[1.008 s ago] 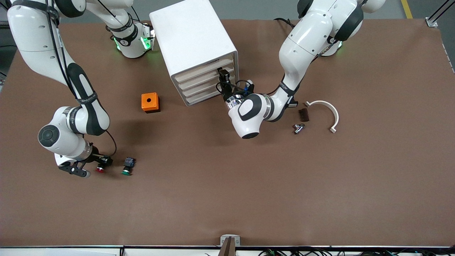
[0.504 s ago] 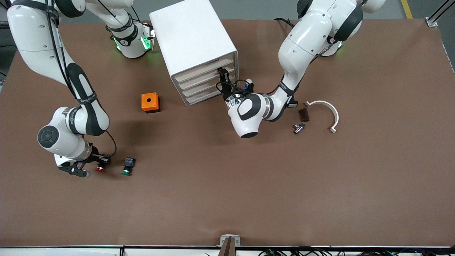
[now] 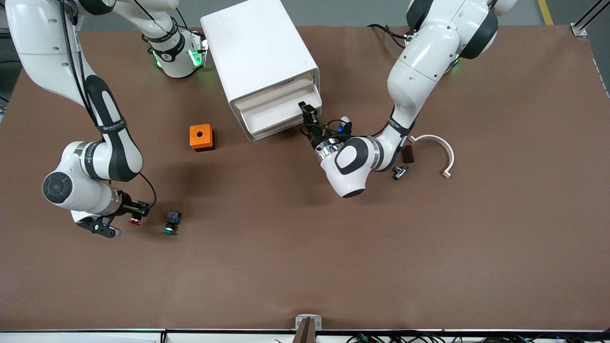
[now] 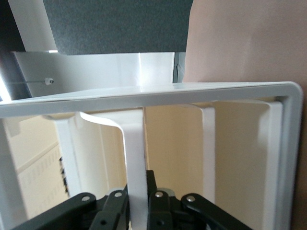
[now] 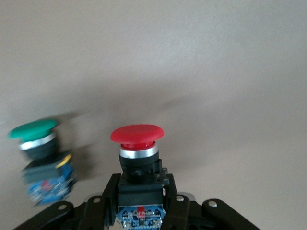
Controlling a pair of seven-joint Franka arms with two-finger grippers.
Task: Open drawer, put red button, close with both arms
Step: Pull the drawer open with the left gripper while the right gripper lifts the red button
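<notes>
The white drawer cabinet (image 3: 257, 57) stands near the robots' bases, and one drawer (image 3: 279, 114) is pulled partly out. My left gripper (image 3: 309, 113) is shut on that drawer's white handle (image 4: 135, 158), which the black fingers (image 4: 160, 211) clamp from both sides. Toward the right arm's end of the table, my right gripper (image 3: 139, 211) is shut on the red button (image 3: 135, 220). In the right wrist view the red button (image 5: 137, 143) points its cap away from my right gripper (image 5: 139, 203), its black body between the fingers, just over the table.
A green button (image 3: 170, 223) lies on the table beside the red one. An orange box with a hole (image 3: 201, 137) sits near the cabinet. A white curved piece (image 3: 441, 147), a dark block (image 3: 408, 154) and a small metal part (image 3: 399, 171) lie by the left arm's wrist.
The left gripper drew back toward the front camera and the drawer slid out with it. The right gripper closed on the red button and shifted it slightly away from the front camera.
</notes>
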